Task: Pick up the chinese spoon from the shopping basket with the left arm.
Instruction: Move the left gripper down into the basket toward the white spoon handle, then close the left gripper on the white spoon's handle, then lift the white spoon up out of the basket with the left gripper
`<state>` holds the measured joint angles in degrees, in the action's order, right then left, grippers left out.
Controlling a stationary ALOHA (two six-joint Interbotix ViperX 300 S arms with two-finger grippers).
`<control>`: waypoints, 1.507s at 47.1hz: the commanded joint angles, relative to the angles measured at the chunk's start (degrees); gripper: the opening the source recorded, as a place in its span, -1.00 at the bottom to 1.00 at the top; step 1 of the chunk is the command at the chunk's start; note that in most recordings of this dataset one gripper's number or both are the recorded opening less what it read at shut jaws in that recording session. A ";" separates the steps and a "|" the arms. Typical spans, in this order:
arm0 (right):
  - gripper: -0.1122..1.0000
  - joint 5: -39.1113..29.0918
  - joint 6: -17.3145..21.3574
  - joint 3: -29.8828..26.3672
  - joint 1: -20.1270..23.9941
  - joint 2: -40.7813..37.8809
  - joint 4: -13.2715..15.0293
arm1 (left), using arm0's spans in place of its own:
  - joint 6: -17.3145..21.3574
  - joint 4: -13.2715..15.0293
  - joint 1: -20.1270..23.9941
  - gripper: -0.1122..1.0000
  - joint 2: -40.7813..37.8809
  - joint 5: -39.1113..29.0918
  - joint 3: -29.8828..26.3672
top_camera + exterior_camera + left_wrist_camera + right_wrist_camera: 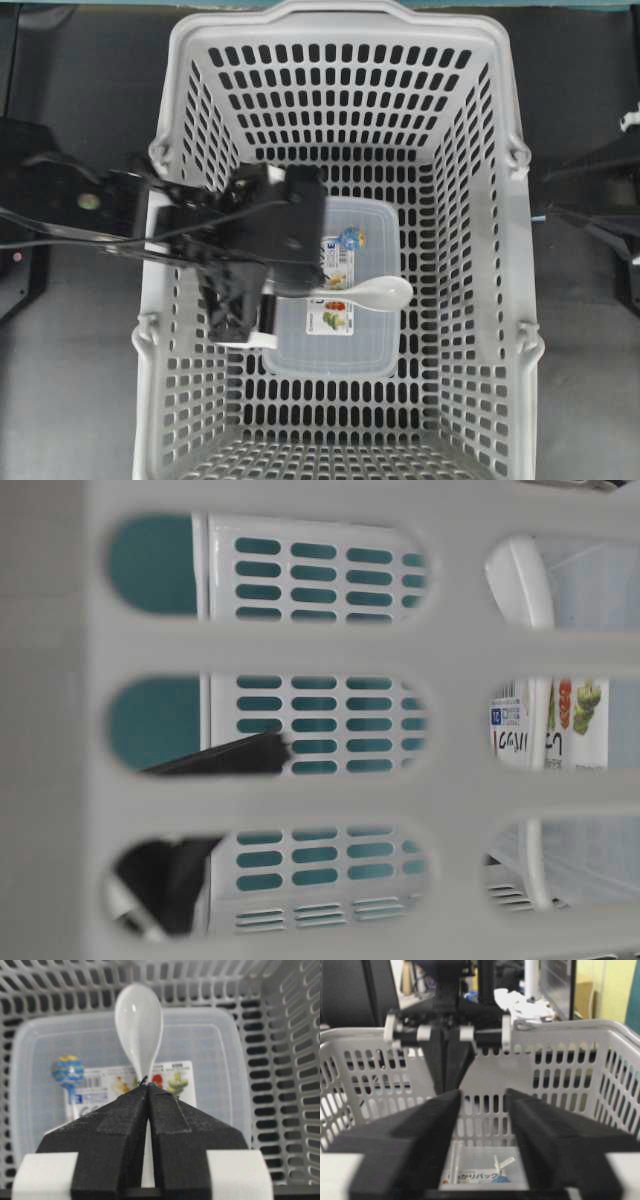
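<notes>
The white chinese spoon (139, 1015) points its bowl away from me over the clear lidded container (215, 1060), inside the grey shopping basket (500, 200). My left gripper (148, 1087) is shut on the spoon's flat handle, and a white strip of handle shows between its black fingers. From overhead the spoon (378, 293) lies across the container lid (350, 340), with the left gripper (282, 293) at its handle end. I cannot tell whether the spoon touches the lid. My right gripper (482, 1107) stands open with nothing between its fingers, looking into the basket from the right side.
The basket's slotted walls (295, 1060) close in around the container on every side. The left arm (180, 215) crosses the basket's left rim. Black parts of the right arm (605, 225) sit outside the basket at the right edge. The container's colourful label (565, 715) shows through a wall slot.
</notes>
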<state>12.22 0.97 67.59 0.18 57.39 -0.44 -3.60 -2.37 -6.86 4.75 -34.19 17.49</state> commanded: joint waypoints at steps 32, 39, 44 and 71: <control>0.35 0.53 -0.09 -0.26 -0.09 2.29 -0.18 | -5.36 -0.18 -0.88 0.66 -16.08 -5.71 -5.71; 0.35 0.53 -0.09 0.00 -0.26 2.29 -0.18 | -5.45 -0.18 -1.05 0.58 -16.52 -6.15 -5.71; 0.35 0.53 -0.09 0.00 -0.35 2.29 -0.18 | -5.36 -0.18 -0.88 0.20 -16.35 -7.12 -5.71; 0.35 0.53 0.00 0.00 -0.97 2.46 -0.18 | -5.19 -0.18 -1.23 -0.57 -8.09 -19.42 -18.63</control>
<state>12.48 0.97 68.03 -0.70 60.12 -0.44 -8.88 -2.37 -7.82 -6.42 -50.80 3.34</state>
